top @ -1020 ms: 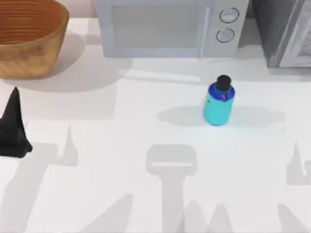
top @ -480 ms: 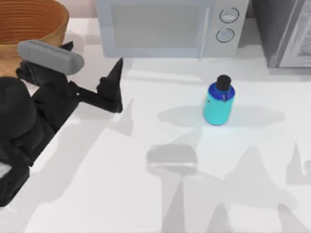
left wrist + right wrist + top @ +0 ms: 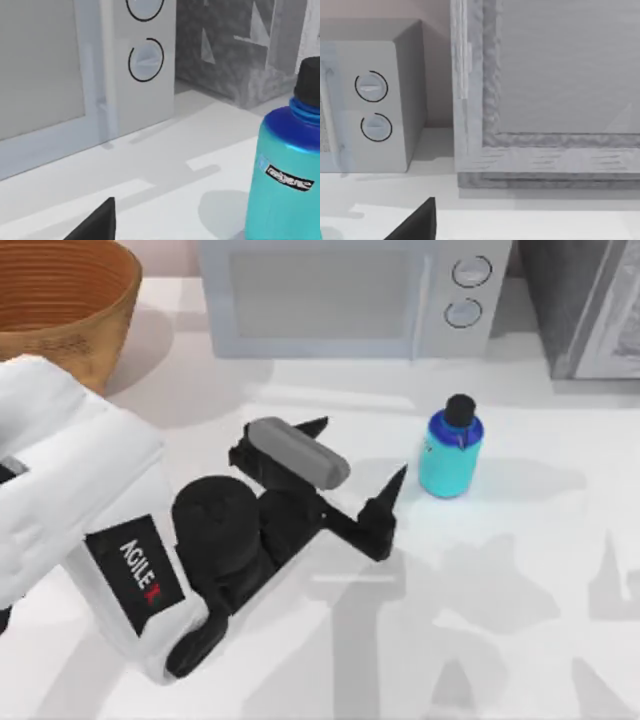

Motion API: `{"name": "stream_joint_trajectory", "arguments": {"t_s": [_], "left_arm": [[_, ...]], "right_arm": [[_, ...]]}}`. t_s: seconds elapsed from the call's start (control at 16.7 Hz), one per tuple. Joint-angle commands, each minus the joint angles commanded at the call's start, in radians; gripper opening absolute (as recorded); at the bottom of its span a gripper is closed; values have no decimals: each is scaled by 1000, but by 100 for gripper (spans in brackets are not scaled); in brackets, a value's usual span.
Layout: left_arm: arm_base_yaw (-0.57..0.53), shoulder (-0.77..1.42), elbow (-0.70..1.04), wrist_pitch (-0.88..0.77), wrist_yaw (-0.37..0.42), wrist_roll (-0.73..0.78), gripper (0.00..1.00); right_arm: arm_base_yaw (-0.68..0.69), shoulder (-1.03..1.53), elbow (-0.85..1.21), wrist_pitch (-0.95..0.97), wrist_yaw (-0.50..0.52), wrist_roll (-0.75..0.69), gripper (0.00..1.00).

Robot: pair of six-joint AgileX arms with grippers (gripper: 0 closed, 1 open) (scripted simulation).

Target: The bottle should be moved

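Left gripper [image 3: 355, 465] has advanced right toward the bottle [image 3: 450, 455], fingers apart, not yet around it. Risk: a fingertip strike topples it.

White table set against a pinkish wall

A grey microwave [image 3: 345, 295] with two round dials is placed at the back of the white table [image 3: 520, 640], a woven basket [image 3: 60, 310] at the back left, and a grey speckled cabinet [image 3: 590, 305] at the back right; soft shadows are cast across the tabletop.
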Motion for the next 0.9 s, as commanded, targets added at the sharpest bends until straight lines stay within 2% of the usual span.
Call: {"name": "stream_joint_trajectory", "arguments": {"t_s": [0.36, 0.72, 0.9], "left_arm": [[-84, 235, 94, 194, 8, 0, 100], [-82, 240, 96, 196, 8, 0, 100], [-87, 261, 166, 147, 7, 0, 100]], "right_arm": [[0, 0, 0, 0, 0, 0, 100], [0, 0, 0, 0, 0, 0, 100], [0, 0, 0, 0, 0, 0, 100]]}}
